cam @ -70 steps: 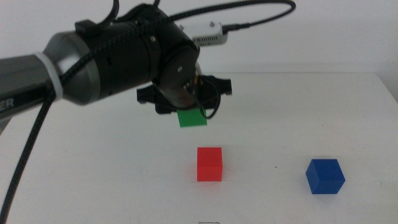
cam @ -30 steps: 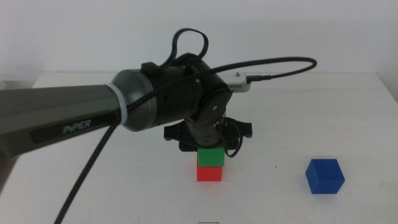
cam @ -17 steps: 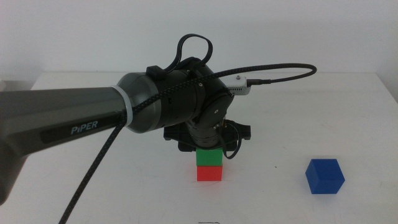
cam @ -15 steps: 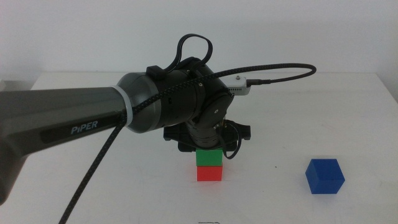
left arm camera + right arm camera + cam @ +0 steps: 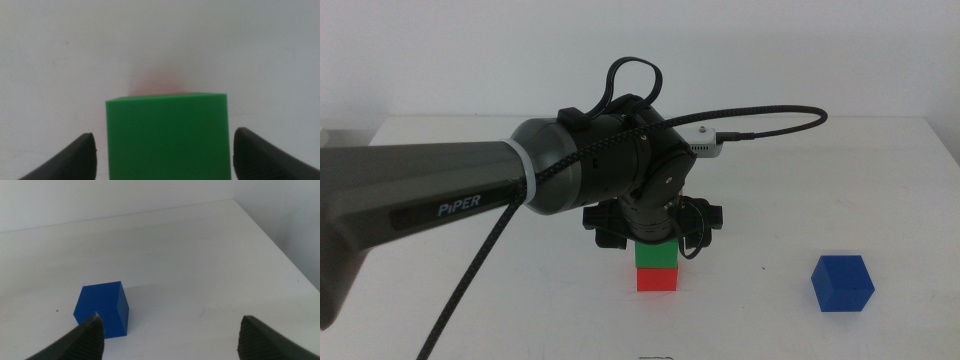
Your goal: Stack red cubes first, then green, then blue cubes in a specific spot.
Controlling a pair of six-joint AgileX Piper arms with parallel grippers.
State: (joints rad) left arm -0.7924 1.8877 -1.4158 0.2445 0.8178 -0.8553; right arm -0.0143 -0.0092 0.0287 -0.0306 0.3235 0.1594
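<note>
Since the earlier frame, left pincer (image 5: 650, 236) has spread apart, releasing the green cube (image 5: 656, 255) atop the red cube (image 5: 657, 280); blue cube (image 5: 842, 283) sits right.

Left wrist: green cube (image 5: 167, 136) between the parted jaws, untouched.

Right wrist: right pincer (image 5: 167, 332) apart, near the blue cube (image 5: 101, 308) on the surface (image 5: 200, 260).

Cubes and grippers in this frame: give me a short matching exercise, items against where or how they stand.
1. green cube
2. red cube
3. blue cube
4. left gripper

a. alone on the table, off to the right
b. bottom of the stack, on the table
c. jaws open on either side of the top cube
d. resting on the red cube

Pairs: 1-d, 2-b, 3-a, 4-c
</note>
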